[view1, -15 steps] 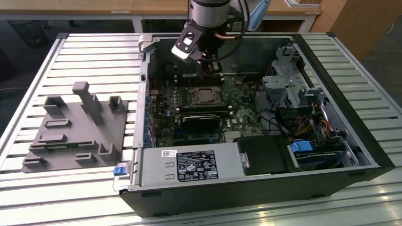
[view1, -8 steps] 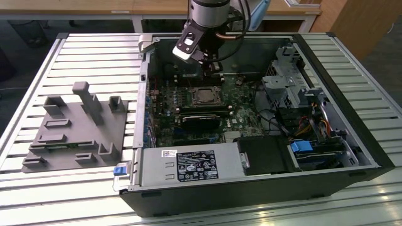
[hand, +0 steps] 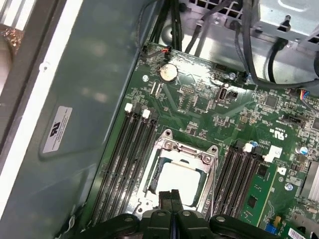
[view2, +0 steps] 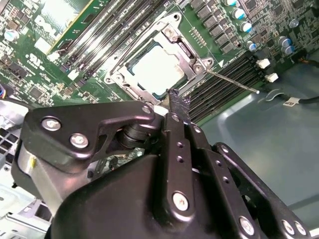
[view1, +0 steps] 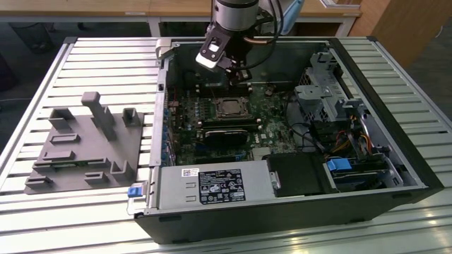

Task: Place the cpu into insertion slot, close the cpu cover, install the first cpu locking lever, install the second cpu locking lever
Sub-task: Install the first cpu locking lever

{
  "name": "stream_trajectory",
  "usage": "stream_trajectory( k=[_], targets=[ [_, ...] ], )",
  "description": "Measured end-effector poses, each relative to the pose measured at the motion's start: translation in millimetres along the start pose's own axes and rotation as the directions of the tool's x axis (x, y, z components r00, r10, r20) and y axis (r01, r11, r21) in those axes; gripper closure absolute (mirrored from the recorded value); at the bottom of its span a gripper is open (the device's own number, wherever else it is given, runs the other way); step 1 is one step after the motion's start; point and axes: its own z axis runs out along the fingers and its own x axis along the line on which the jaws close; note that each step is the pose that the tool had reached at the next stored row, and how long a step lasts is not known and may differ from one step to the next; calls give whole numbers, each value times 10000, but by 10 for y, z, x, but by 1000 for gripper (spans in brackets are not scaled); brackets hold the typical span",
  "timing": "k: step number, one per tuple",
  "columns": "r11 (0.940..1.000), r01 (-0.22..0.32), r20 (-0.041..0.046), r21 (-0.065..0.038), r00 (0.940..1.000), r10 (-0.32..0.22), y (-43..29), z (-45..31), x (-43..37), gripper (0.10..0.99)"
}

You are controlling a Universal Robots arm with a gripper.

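Observation:
The cpu (view2: 156, 67) shows its pale metal face in the insertion slot (view1: 229, 108) on the green board; it is also in the first wrist view (hand: 182, 180). The cpu cover (view2: 187, 52), a silvery frame, lies down around the chip, and its frame (hand: 167, 147) shows in the first wrist view too. A thin wire locking lever (view2: 232, 82) sticks out free from the socket's corner. My gripper (hand: 172, 195) is shut with nothing between its fingers, its tips (view2: 178, 102) just above the socket's edge. In the exterior view the gripper (view1: 238, 75) hangs over the board just behind the socket.
Long black memory slots (hand: 128, 154) flank the socket on both sides. A black heat sink (view1: 226, 136) and a power supply (view1: 211, 188) sit nearer the case front, and a drive cage (view1: 332, 100) with cables is at the exterior view's right. A grey fixture block (view1: 84, 143) lies on the slatted table.

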Motion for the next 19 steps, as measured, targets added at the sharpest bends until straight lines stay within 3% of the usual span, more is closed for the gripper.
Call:
stream_trajectory(
  k=[19],
  targets=[
    [9933,1151,-68,56,9933,-1150,0,0,0,980]
  ],
)
